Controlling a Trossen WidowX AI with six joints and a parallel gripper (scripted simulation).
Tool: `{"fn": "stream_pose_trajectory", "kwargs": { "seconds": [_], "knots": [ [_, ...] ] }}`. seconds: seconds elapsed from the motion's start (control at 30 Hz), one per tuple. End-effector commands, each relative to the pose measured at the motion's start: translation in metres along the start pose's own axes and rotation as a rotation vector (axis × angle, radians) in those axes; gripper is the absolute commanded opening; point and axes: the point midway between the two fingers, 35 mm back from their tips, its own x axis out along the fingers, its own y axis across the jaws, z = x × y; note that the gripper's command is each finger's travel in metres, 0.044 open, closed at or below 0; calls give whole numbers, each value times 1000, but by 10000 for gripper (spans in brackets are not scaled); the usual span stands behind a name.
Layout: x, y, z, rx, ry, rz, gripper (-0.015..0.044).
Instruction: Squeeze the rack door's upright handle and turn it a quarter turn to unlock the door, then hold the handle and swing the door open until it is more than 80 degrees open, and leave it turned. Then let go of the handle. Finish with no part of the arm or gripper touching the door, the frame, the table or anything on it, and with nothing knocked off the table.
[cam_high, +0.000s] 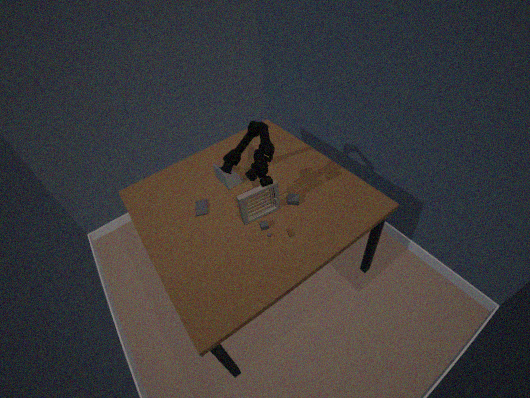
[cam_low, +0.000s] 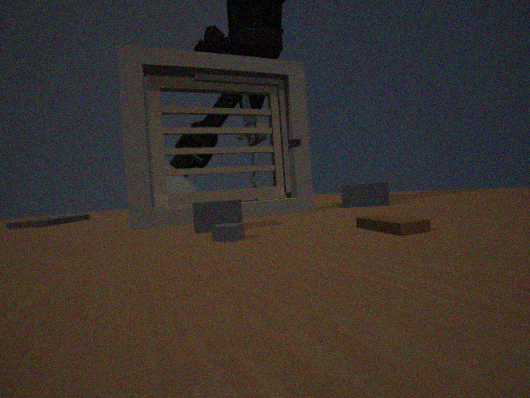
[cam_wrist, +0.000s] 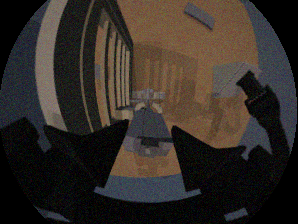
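The pale rack frame stands upright on the table. Its barred door sits in the frame opening and looks closed or nearly so. The grey handle stands out on the door's arm side, and shows beside the bars in the exterior view. My gripper is open, pointing down beside the top of the frame. In the wrist view the handle lies between the open fingers, with a gap on each side. Whether it is level with the fingertips I cannot tell.
Grey blocks and a brown block lie around the frame. A flat grey piece lies to one side. A pale plate is by the arm's base.
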Motion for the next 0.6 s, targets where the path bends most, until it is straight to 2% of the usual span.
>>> {"fn": "stream_pose_trajectory", "kwargs": {
  "seconds": [0.0, 0.13, 0.57],
  "knots": [
    [2, 4, 3, 55, -4, 6, 296],
    [2, 4, 3, 55, -4, 6, 296],
    [2, 4, 3, 55, -4, 6, 209]
  ]
}}
